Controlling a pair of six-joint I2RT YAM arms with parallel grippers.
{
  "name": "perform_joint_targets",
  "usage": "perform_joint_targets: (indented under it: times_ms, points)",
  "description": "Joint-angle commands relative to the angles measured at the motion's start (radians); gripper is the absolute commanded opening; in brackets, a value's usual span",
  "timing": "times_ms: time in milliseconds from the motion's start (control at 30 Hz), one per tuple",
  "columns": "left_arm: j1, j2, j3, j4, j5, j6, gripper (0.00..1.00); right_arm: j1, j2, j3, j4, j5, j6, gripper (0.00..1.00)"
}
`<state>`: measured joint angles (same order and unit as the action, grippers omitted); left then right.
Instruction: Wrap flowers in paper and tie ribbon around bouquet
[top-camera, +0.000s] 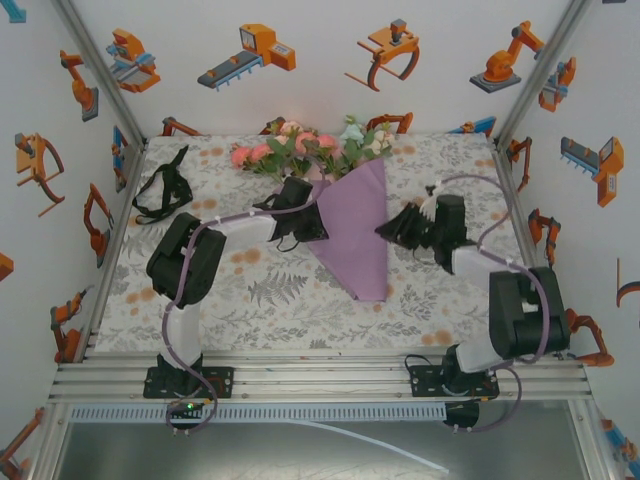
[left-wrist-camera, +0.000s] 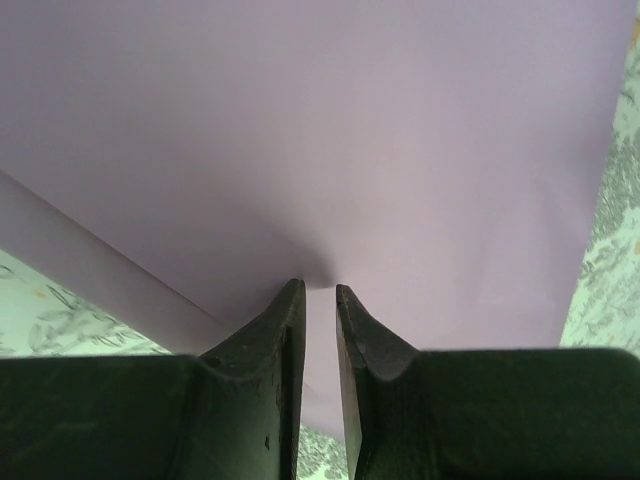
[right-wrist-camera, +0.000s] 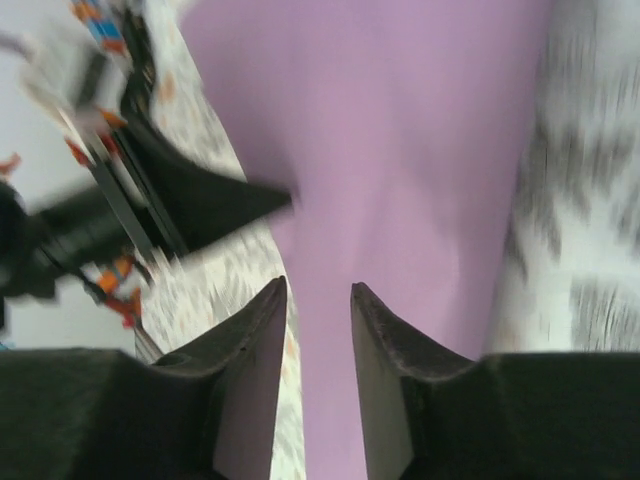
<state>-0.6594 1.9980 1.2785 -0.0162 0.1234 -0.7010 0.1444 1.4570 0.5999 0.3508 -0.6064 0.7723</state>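
The left fingers (left-wrist-camera: 270, 345) stood narrow, tips nipped on the paper (left-wrist-camera: 320, 130). A pale strip of the sheet ran right through the slot between them, and the lilac face dimpled just at the tips. That pinch, I'd judge, was there to hold the wrap's flap in place so the cone couldn't spring open.

Across the way, the right fingers (right-wrist-camera: 250, 340) were parted by a modest gap with nothing in it. Lilac sheet showed through the gap, patterned counter (right-wrist-camera: 570, 200) lay off to the side, and that view was blurred. From above, they sat just beside the cone's edge at three o'clock, while the left ones met it at nine o'clock. One on each flank looked a sensible set-up for one side to pin and the other to fold or press.

Outward from there, the bouquet (top-camera: 358, 225) lay at mid-counter, its point toward six o'clock and its mouth toward twelve. The flowers (top-camera: 300, 145) spilled from the mouth toward eleven o'clock, pink and cream heads over green leaves.

The ribbon (top-camera: 165, 188) lay in a black loop well apart at nine o'clock of the counter, near the left wall, untouched. So the wrapping looked all but shaped, and the tie was not yet begun. That limp strip would need fetching without the cone being let go.
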Motion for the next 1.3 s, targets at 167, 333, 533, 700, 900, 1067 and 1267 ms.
perform_joint_targets:
  times_ms: [167, 333, 533, 700, 900, 1067, 1267]
  points:
    - [0.029, 0.044, 0.078, -0.027, -0.007, 0.049, 0.24, 0.095, -0.190, -0.266, -0.059, 0.079, 0.002, 0.28]
    - [0.026, 0.029, 0.079, -0.016, 0.000, 0.046, 0.24, 0.127, -0.141, -0.282, -0.045, 0.082, -0.027, 0.28]
    - [0.016, -0.066, 0.058, -0.018, 0.012, 0.046, 0.38, 0.128, -0.208, -0.227, -0.098, 0.059, -0.005, 0.33]
    - [0.007, -0.145, 0.053, -0.046, -0.027, 0.056, 0.49, 0.124, -0.327, -0.138, -0.270, 0.181, -0.073, 0.38]
    - [0.007, -0.191, 0.050, -0.060, -0.042, 0.058, 0.55, 0.119, -0.331, -0.054, -0.348, 0.283, -0.144, 0.39]
    - [0.007, -0.218, 0.060, -0.062, -0.042, 0.058, 0.58, 0.119, -0.282, -0.008, -0.340, 0.283, -0.169, 0.40]
    - [0.006, -0.230, 0.094, -0.064, 0.012, 0.073, 0.56, 0.119, -0.235, 0.006, -0.318, 0.227, -0.192, 0.36]
